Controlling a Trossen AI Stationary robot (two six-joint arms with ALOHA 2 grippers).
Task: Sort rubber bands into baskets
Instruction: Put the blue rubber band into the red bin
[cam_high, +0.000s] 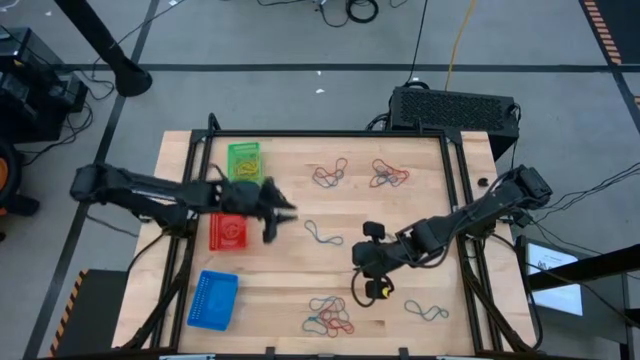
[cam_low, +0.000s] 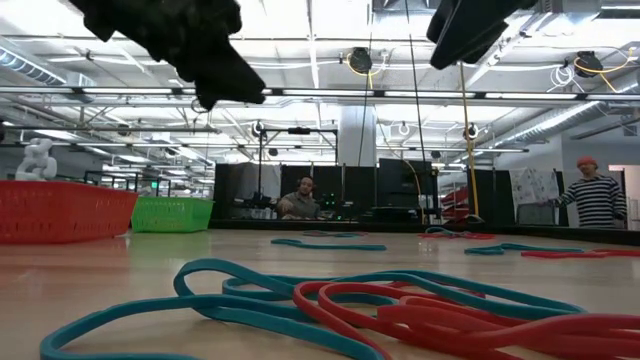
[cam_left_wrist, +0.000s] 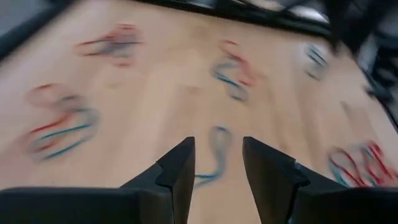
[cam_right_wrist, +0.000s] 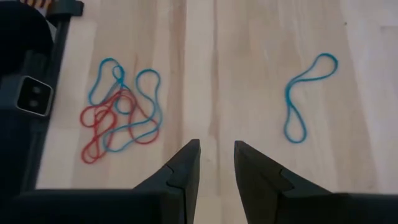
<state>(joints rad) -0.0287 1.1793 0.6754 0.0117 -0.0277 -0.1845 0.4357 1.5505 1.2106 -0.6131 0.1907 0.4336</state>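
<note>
My left gripper (cam_high: 283, 215) (cam_left_wrist: 217, 174) hangs open above the table, just right of the red basket (cam_high: 228, 232). A single blue rubber band (cam_left_wrist: 214, 155) (cam_high: 322, 234) lies on the wood ahead of its fingers. My right gripper (cam_high: 360, 280) (cam_right_wrist: 216, 168) is open too, with nothing between its fingers, above bare wood near the table's middle. A tangle of red and blue rubber bands (cam_right_wrist: 118, 115) (cam_high: 330, 315) and a lone blue band (cam_right_wrist: 305, 99) lie beyond it. The green basket (cam_high: 244, 160) stands at the far left and the blue basket (cam_high: 213, 300) at the near left.
Two more tangles of red and blue bands (cam_high: 330, 175) (cam_high: 388, 175) lie toward the far edge. A black frame (cam_high: 455, 200) borders the table, and a black box (cam_high: 452, 108) stands behind it. People show in the room beyond, in the low view.
</note>
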